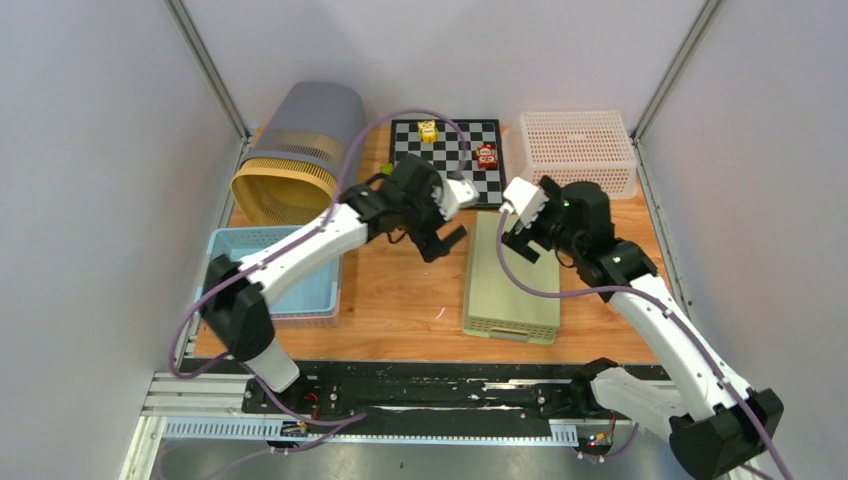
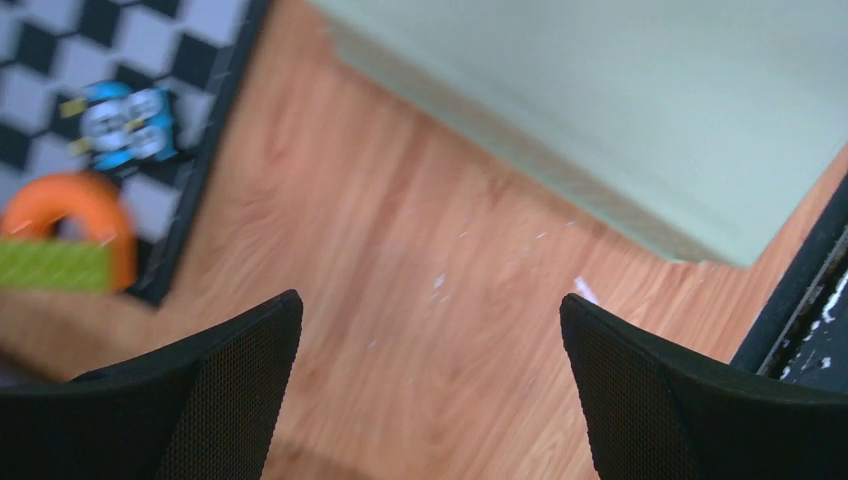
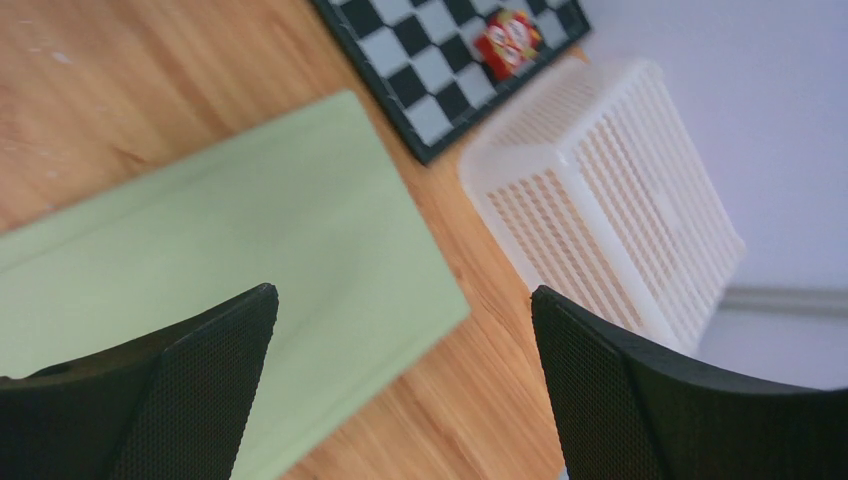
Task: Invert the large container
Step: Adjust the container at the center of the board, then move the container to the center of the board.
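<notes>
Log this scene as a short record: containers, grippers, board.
green container: centre, flat face up
left gripper: open, empty, just left of green container
right gripper: open, empty, above its far end
bin: on its side, far left
white basket: far right
blue basket: near left
chessboard: far centre

A wooden table point(image 1: 400, 290) carries a pale green container point(image 1: 510, 285), bottom up, alongside a blue basket point(image 1: 315, 290), white basket point(image 1: 575, 145), chessboard point(image 1: 455, 155) and toppled grey-and-yellow bin point(image 1: 305, 150).
</notes>
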You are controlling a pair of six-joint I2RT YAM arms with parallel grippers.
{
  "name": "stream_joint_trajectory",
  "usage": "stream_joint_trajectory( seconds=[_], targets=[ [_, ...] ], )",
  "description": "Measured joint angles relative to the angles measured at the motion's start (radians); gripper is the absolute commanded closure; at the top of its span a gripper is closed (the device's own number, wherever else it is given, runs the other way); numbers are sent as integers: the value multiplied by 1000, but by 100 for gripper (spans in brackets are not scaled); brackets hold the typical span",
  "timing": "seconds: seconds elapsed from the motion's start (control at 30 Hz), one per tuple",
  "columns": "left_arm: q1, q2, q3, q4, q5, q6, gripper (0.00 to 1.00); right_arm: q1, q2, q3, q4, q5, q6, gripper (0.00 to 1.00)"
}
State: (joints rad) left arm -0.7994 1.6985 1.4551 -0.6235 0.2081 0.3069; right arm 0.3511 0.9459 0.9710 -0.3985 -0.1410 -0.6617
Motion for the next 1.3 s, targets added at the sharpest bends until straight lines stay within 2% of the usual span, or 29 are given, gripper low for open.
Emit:
stream_joint_trajectory(
  seconds=[0.07, 0.23, 0.37, 0.57, 0.87, 1.3],
  targets=[
    [72, -106, -31, 0, 8, 11, 0, 95, 50, 3, 8, 3, 4, 1],
    [206, -334, -141, 11, 18, 40, 0, 234, 194, 3, 32, 14, 6, 1],
    [295, -452, -239, 5, 54, 68, 0, 326, 285, 3, 80, 20, 4, 1],
    [334, -555, -334, -17, 77, 126, 0, 402, 413, 16, 137, 50, 16, 1],
    [334, -643, -427, -16, 126, 184, 0, 404, 518, 18, 159, 219, 34, 1],
    [334, -664, -466, -13, 151, 197, 0, 255, 393, -119, 116, 232, 34, 1]
  ],
)
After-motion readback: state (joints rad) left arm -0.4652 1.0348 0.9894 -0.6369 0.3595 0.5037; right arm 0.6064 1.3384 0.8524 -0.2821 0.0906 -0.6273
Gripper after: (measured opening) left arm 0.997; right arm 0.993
